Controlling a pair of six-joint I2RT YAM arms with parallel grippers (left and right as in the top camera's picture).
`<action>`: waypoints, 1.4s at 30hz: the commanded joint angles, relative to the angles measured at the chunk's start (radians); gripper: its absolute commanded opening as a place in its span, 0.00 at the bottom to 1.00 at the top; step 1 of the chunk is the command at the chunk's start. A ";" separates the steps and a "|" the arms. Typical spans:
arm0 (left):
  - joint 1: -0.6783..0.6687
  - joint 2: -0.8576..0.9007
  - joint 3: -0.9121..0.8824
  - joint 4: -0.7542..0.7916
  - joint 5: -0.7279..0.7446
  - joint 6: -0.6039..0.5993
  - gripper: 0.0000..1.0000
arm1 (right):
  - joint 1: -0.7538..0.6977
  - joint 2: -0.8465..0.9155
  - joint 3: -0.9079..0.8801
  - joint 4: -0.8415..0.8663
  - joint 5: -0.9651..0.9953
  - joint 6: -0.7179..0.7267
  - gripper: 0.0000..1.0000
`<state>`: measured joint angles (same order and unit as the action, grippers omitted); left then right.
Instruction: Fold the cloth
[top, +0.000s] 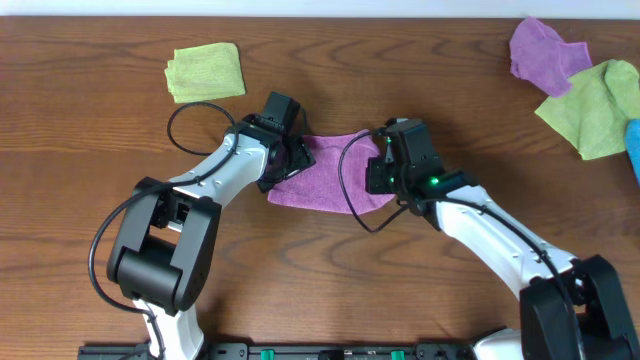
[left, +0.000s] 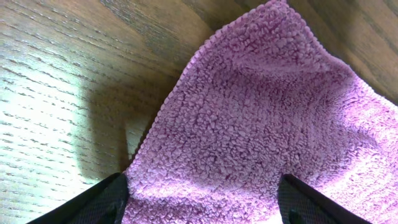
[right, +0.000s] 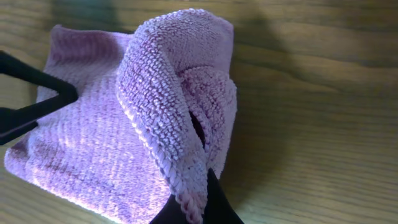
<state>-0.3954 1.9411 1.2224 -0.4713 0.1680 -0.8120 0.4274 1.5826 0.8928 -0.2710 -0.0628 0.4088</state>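
A purple cloth (top: 325, 172) lies in the middle of the table between my two grippers. My left gripper (top: 285, 160) sits at its left edge, fingers open and spread over the cloth (left: 249, 124) with nothing pinched. My right gripper (top: 385, 175) is at the cloth's right edge, shut on a corner. In the right wrist view that corner is lifted and curled over (right: 168, 106), pinched between the fingertips (right: 196, 208). The left gripper's dark finger shows at the far left of that view (right: 31, 102).
A folded yellow-green cloth (top: 206, 71) lies at the back left. A purple cloth (top: 545, 52) and a yellow-green cloth (top: 597, 107) lie at the back right, with a blue item (top: 634, 150) at the right edge. A black cable (top: 195, 120) loops beside the left arm.
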 joint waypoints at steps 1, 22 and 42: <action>0.012 0.029 0.010 -0.027 -0.045 0.008 0.78 | 0.014 -0.023 0.031 -0.003 0.006 -0.014 0.01; 0.072 -0.089 0.039 -0.072 -0.121 0.065 0.83 | 0.020 -0.023 0.044 -0.014 0.006 -0.014 0.02; 0.184 -0.265 0.039 -0.236 -0.123 0.208 0.83 | 0.138 -0.023 0.095 0.004 0.143 0.048 0.02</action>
<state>-0.2169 1.7016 1.2423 -0.7002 0.0593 -0.6434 0.5377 1.5818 0.9646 -0.2764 0.0204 0.4213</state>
